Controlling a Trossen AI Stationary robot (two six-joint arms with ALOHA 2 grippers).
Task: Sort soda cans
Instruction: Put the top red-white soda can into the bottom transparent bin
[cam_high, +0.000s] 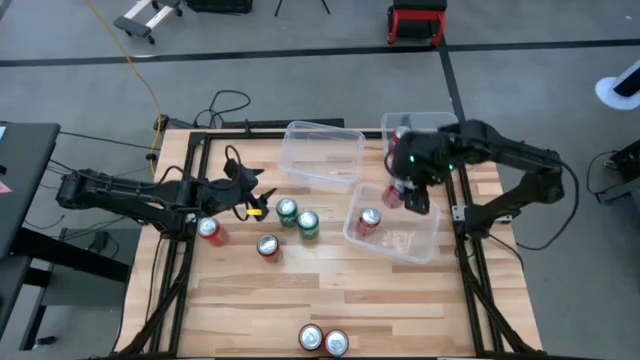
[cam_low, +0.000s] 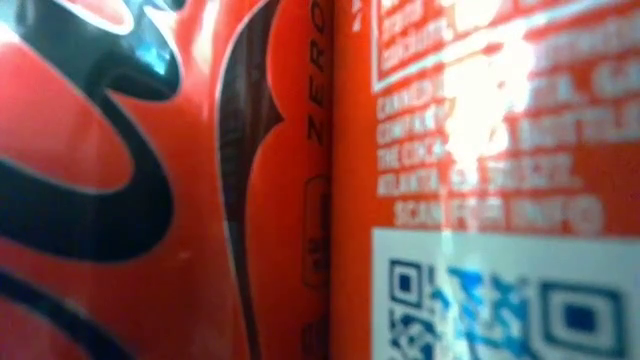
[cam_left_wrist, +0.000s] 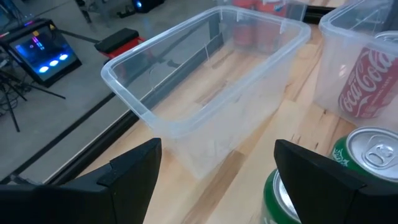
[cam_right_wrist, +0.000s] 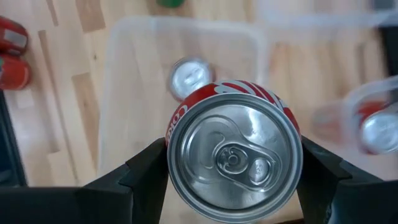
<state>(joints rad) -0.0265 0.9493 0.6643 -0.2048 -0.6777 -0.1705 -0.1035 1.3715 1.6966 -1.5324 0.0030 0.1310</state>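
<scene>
Right pincer (cam_right_wrist: 233, 186) clenched on red can (cam_right_wrist: 234, 149) above bin (cam_high: 425, 245); next: lower, release. Left pincer (cam_left_wrist: 214, 180) released.

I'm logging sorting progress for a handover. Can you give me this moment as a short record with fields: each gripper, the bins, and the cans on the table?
right gripper: shut on a red can, above the near bin
left gripper: open, empty, beside two green cans, facing the empty bin
near bin contents: one red can
far right bin: at least one red can
loose red cans: two mid-table, two at the front edge
</scene>
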